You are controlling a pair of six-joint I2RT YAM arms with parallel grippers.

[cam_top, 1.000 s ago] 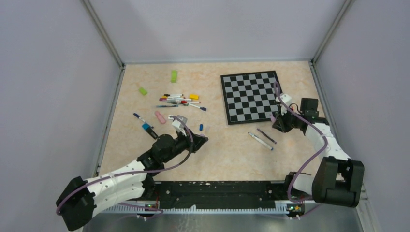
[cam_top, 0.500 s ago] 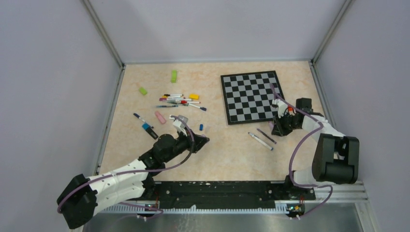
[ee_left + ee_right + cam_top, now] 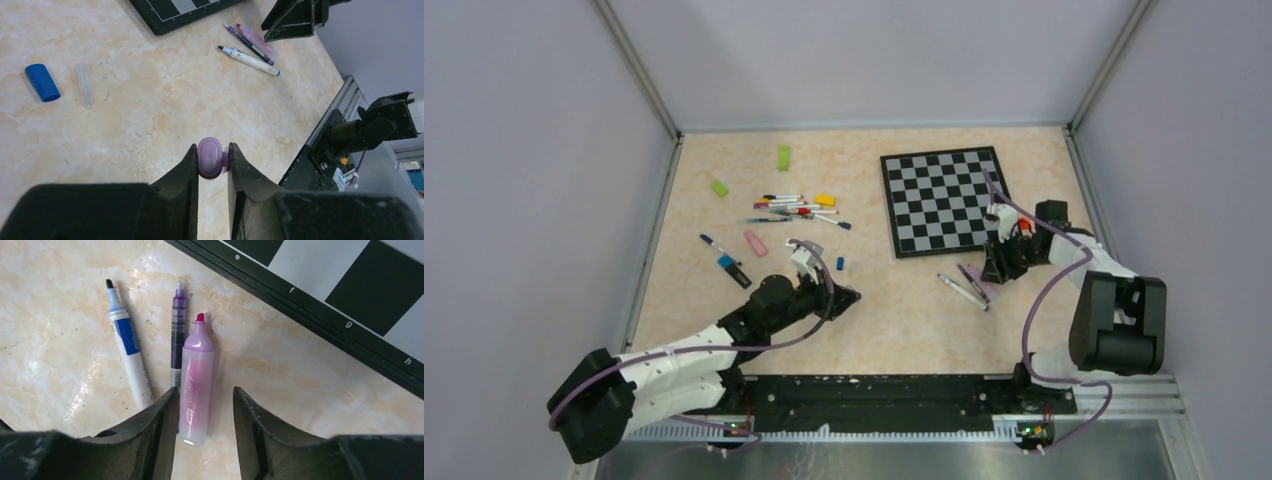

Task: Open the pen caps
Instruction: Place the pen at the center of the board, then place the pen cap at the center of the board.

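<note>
My left gripper (image 3: 212, 152) is shut on a purple pen cap (image 3: 210, 158), held a little above the table; from above it (image 3: 849, 297) sits near the table's middle front. My right gripper (image 3: 204, 402) stands open over a pink uncapped pen (image 3: 195, 380) that lies flat between its fingers, touching neither. A thin purple pen (image 3: 177, 340) and a white-and-blue pen (image 3: 127, 350) lie uncapped beside it. From above, these pens (image 3: 969, 285) lie just below the chessboard. A blue cap (image 3: 42, 82) and a clear cap (image 3: 85, 85) lie loose on the table.
The chessboard (image 3: 944, 200) lies at the back right, its edge close to my right gripper (image 3: 996, 270). A cluster of capped pens (image 3: 799, 210) is at the back left, with green blocks (image 3: 783, 157), a yellow block (image 3: 825, 200) and a pink block (image 3: 755, 243) around it.
My right gripper has opened and let go of the pink pen, which now lies beside the other two. My left gripper has shifted slightly toward the front, still holding the purple cap.
</note>
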